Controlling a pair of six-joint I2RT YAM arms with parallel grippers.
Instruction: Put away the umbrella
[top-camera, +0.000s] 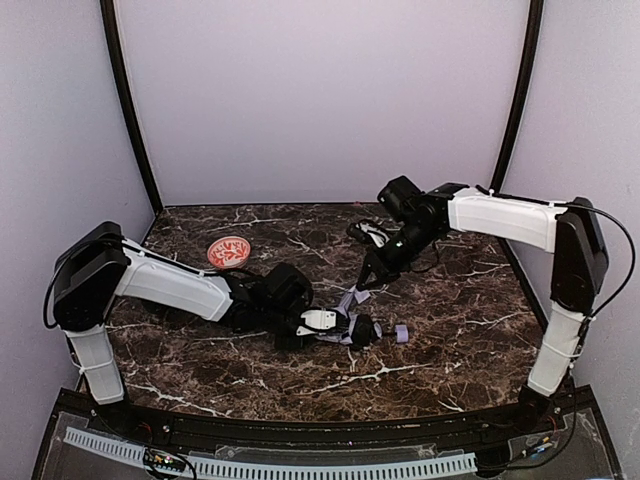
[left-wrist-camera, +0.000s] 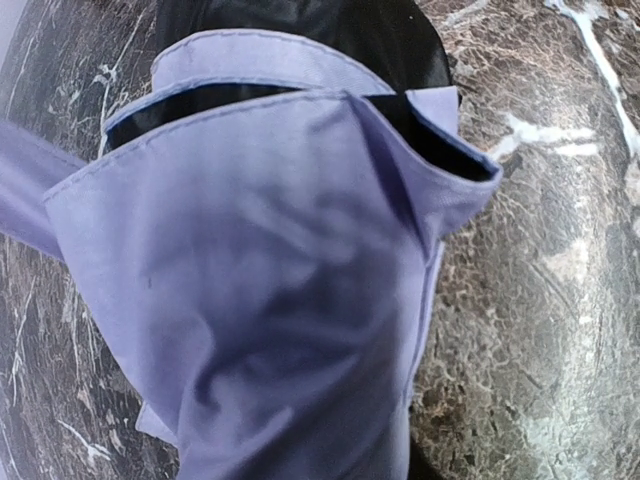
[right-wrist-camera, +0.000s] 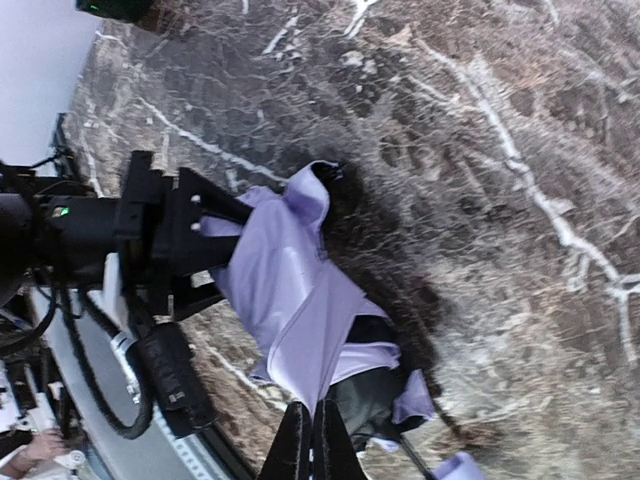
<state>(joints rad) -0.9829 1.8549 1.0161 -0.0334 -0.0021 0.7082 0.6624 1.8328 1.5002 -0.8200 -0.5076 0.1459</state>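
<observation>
The umbrella (top-camera: 349, 300) lies collapsed at the table's middle, its small lavender handle (top-camera: 401, 334) pointing right. My left gripper (top-camera: 340, 327) is closed around the bundled fabric; in the right wrist view its black jaws (right-wrist-camera: 190, 240) clamp the umbrella's left end (right-wrist-camera: 290, 290). The left wrist view is filled by lavender fabric (left-wrist-camera: 280, 280) with black underside (left-wrist-camera: 300, 40), and my own fingers are hidden there. My right gripper (top-camera: 362, 287) is shut on a fold of the fabric, pinched at its fingertips (right-wrist-camera: 312, 425). The handle (right-wrist-camera: 460, 467) shows at the bottom edge.
A small red-patterned bowl (top-camera: 228, 250) sits at the back left on the dark marble table (top-camera: 450, 340). Cables (top-camera: 370, 235) hang by the right wrist. Purple walls close in the back and sides. A perforated rail (top-camera: 300, 465) runs along the near edge.
</observation>
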